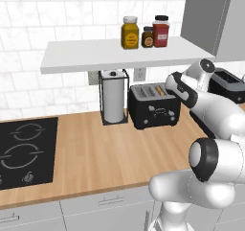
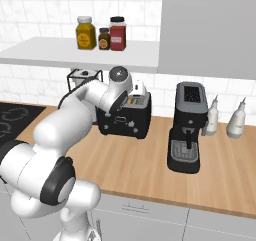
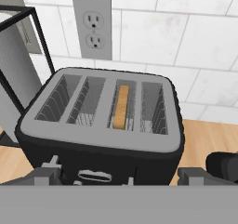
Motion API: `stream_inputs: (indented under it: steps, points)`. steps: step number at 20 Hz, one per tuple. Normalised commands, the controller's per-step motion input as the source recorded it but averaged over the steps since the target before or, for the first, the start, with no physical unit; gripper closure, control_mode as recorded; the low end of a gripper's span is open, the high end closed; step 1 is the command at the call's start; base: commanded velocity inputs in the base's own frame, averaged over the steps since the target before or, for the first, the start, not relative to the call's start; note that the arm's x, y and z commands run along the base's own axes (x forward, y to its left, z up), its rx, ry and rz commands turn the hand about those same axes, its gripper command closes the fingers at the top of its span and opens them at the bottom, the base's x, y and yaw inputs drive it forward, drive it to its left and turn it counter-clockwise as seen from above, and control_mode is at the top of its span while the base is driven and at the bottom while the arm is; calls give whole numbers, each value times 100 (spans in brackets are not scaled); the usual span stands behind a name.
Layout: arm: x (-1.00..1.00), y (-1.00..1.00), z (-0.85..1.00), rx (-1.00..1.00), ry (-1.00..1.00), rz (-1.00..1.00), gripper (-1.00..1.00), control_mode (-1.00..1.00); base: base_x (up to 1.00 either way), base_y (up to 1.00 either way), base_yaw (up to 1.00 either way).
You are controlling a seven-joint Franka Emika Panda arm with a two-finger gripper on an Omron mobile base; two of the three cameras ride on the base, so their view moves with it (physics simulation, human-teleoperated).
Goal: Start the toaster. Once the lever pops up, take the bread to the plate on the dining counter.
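The toaster sits right under my hand, a black box with a grey top and four long slots, standing on the wood wall counter against the white tiled wall. In my hand view the bread stands on edge in the third slot from the left, its tan crust showing just at the slot's mouth; the other three slots show bare wire racks. From the left base view the toaster shows its pale knobs on the front, with the slice's edge visible on top. My gripper hovers above and in front of the toaster's front edge, fingers spread as wide as they go, one tip low on the left and the other low on the right, with nothing between them and neither touching the toaster. Just beside the toaster on its left stands a paper towel roll in a black wire holder, and a wall outlet sits on the tiles behind. Above runs a white shelf carrying three jars: a yellow one, a small dark one and a red one. Farther left on the counter is a black cooktop. In the right base view a black coffee machine stands well apart from the toaster on its other side, with two pale bottles near the wall beyond it.
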Motion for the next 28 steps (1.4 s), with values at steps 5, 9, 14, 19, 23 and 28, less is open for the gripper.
stream_inputs:
  steps: [5, 9, 14, 19, 23, 28]
  points:
    - [0, 0, 0, 0, 0, 0, -100, -100, 0, 0, 0]
    - [0, 0, 0, 0, 0, 0, -100, -100, 0, 0, 0]
    - [0, 0, 0, 0, 0, 0, -100, -100, 0, 0, 0]
    - [0, 0, 0, 0, 0, 0, -100, -100, 0, 0, 0]
    - [0, 0, 0, 0, 0, 0, -100, -100, 0, 0, 0]
    - [0, 0, 0, 0, 0, 0, -100, -100, 0, 0, 0]
